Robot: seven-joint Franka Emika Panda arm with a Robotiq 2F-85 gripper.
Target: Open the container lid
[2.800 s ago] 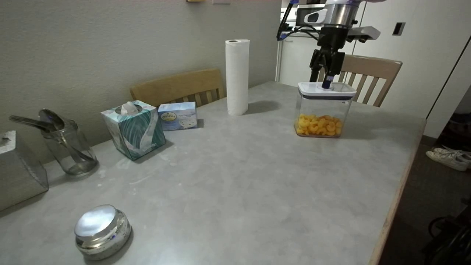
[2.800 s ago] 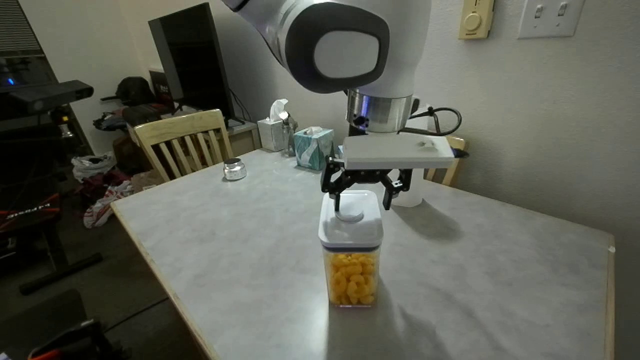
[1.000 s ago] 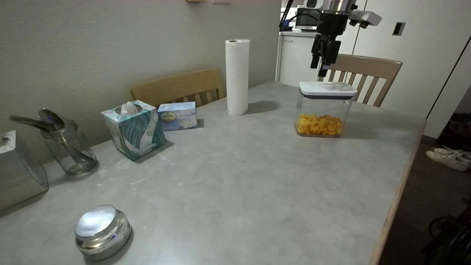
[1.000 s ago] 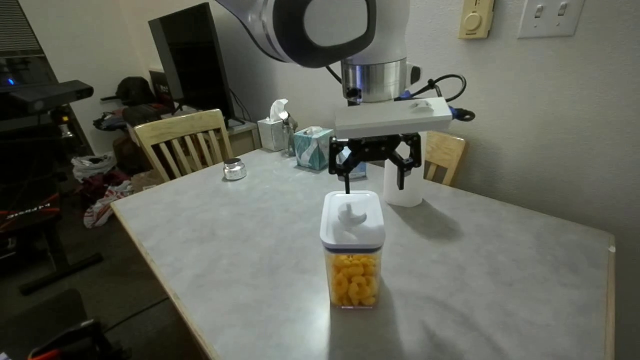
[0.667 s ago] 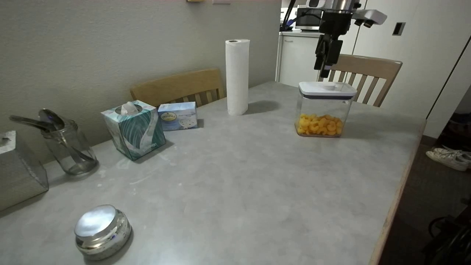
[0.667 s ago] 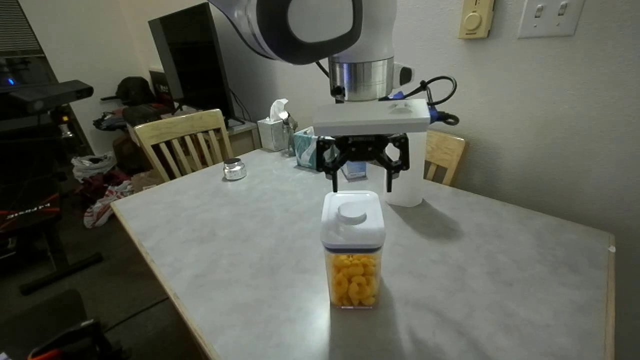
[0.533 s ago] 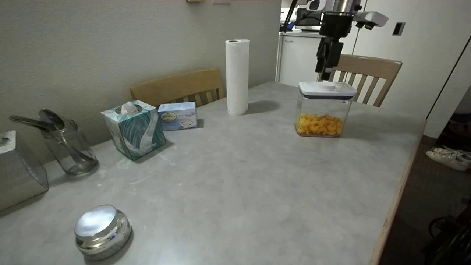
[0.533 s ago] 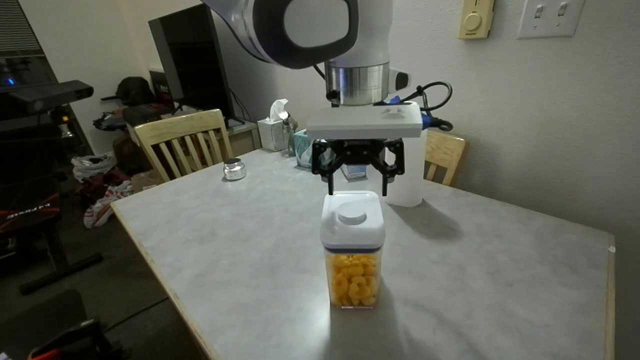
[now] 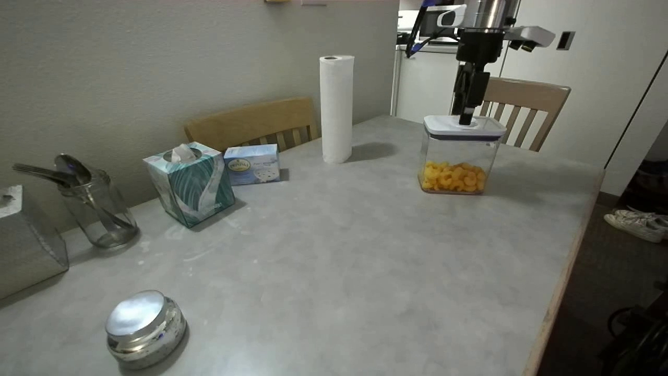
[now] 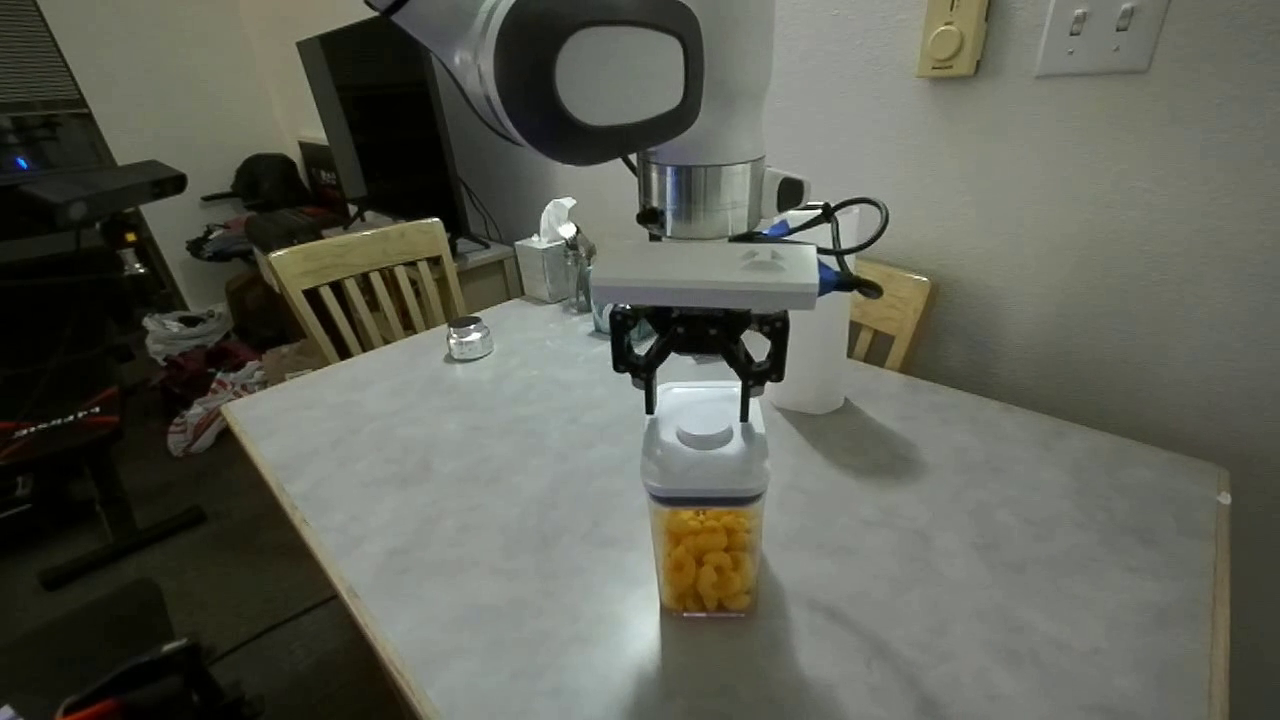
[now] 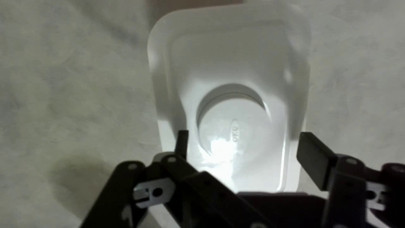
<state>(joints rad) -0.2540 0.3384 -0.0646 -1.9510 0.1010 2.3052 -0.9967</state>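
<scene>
The container [image 9: 455,175] is a clear box with orange pieces inside, upright on the table; it also shows in an exterior view [image 10: 706,560]. The white lid [image 10: 703,476] sits on it, also in the wrist view [image 11: 229,53]. Its round button [image 10: 704,428] stands up from the lid and shows large in the wrist view [image 11: 234,122]. My gripper [image 10: 698,412] is open and points down over the lid, one finger on each side of the button, with gaps at both sides in the wrist view [image 11: 242,141]. Whether the fingertips touch the lid I cannot tell.
A paper towel roll [image 9: 336,109] stands behind the container, with a tea box [image 9: 253,164] and a teal tissue box [image 9: 190,183] along the wall. A glass jar with utensils [image 9: 102,214] and a round metal tin [image 9: 146,329] stand farther off. Chairs [image 9: 527,96] line the table.
My gripper lifted off the lid, where one finger was at the button, shifted sideways, and came down again with its open fingers on either side of the button. The container barely moved.
</scene>
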